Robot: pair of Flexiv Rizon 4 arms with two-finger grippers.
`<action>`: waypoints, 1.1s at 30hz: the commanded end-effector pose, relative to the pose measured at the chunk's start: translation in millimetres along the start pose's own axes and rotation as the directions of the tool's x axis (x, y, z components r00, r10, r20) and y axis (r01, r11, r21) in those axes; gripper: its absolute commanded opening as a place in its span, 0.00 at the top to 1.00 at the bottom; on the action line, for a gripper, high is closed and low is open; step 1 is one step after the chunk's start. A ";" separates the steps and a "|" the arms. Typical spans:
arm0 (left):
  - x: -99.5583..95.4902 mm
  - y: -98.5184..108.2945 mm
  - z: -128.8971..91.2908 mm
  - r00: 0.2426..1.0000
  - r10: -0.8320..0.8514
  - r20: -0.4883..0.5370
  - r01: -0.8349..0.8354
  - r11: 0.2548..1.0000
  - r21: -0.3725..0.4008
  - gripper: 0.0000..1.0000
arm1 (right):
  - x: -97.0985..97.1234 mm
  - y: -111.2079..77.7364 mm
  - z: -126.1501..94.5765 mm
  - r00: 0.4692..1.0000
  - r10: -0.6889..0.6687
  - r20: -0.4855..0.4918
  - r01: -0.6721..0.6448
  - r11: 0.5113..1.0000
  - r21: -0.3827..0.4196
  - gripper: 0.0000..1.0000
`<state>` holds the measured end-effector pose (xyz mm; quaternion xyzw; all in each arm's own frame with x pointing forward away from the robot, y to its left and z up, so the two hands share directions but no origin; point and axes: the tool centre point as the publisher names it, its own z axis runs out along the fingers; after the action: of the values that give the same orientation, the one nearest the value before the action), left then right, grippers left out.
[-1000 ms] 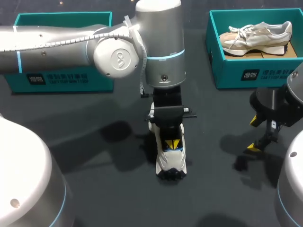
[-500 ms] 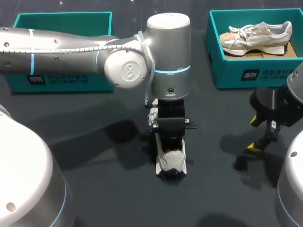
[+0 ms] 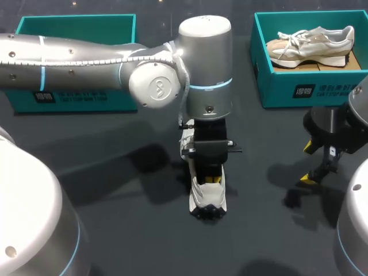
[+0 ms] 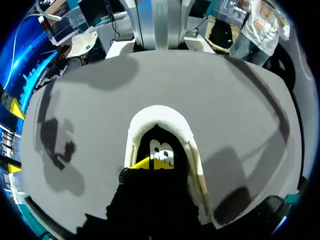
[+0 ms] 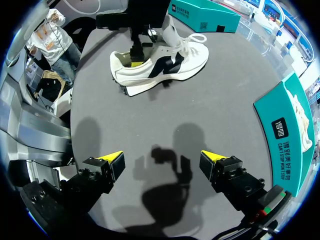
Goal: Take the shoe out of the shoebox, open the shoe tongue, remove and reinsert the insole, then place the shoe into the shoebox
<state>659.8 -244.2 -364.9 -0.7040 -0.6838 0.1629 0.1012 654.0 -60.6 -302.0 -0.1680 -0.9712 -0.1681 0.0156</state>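
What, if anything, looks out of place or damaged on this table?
Nothing looks spilled or broken. The only odd sight is the left claw poked down into the opening of the white shoe standing upright mid-table; that fits the insole job. The other shoe sits in its teal box.

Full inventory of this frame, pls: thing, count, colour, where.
shoe on table: 1, white with dark side marking, table centre, upright
shoe in box: 1, cream and tan, on its side in the right shoebox
shoeboxes: 2, teal, open, at the far edge; left shoebox, inside hidden; right shoebox
table: 1, dark grey
left arm: 1, silver, reaching to the centre
left gripper: 1, yellow tips, down in the centre shoe's opening
right gripper: 1, yellow tips, open, over bare table at right
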 end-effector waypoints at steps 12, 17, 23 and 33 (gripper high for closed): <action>13.4 -5.1 31.6 0.998 -0.016 -0.068 0.014 1.000 -0.019 1.00 | 2.2 -1.3 -0.3 1.000 0.000 0.004 0.000 1.000 -0.001 0.00; 16.1 9.9 50.5 0.992 -0.062 -0.110 0.055 0.997 -0.058 1.00 | 2.2 -1.3 -0.3 1.000 0.000 0.004 0.000 1.000 -0.001 0.00; 16.1 28.5 41.5 0.991 -0.101 -0.082 0.094 0.992 -0.089 1.00 | 2.2 -1.3 -0.3 1.000 0.000 0.004 0.000 1.000 -0.001 0.00; 14.4 15.9 -0.3 0.998 -0.070 0.006 0.070 0.989 -0.131 1.00 | 2.2 -1.3 -0.3 1.000 0.000 0.004 0.000 1.000 -0.001 0.00</action>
<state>681.7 -243.4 -386.1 -0.6828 -0.7186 0.1105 0.0719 653.8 -60.7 -301.9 -0.1681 -0.9712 -0.1681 0.0155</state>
